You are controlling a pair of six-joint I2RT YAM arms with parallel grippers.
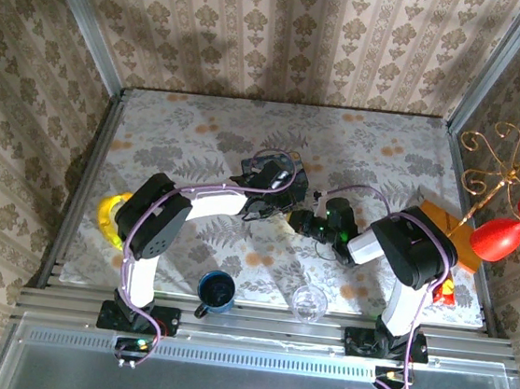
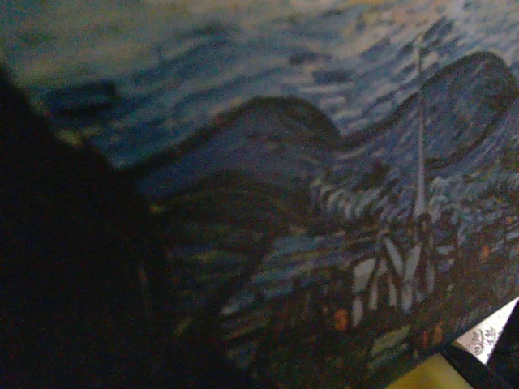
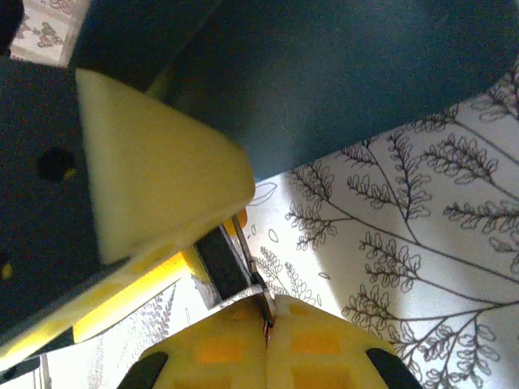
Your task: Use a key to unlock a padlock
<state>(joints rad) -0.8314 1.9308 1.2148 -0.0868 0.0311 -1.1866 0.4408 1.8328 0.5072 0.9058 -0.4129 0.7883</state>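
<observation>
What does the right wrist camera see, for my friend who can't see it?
The right claw, shut, pinches the thin key, its tip by the small grey padlock. A blue tin sits above, over a fern-patterned tablecloth.

Left arm (image 1: pixel 210 203) elbowed inward, right arm (image 1: pixel 402 253) folded inward, left gripper (image 1: pixel 273 201) near right gripper (image 3: pixel 268 322), right fingertips pressed together.

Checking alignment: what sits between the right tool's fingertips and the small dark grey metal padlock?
The thin metallic key, pinched by the right tool; right wrist view.
</observation>
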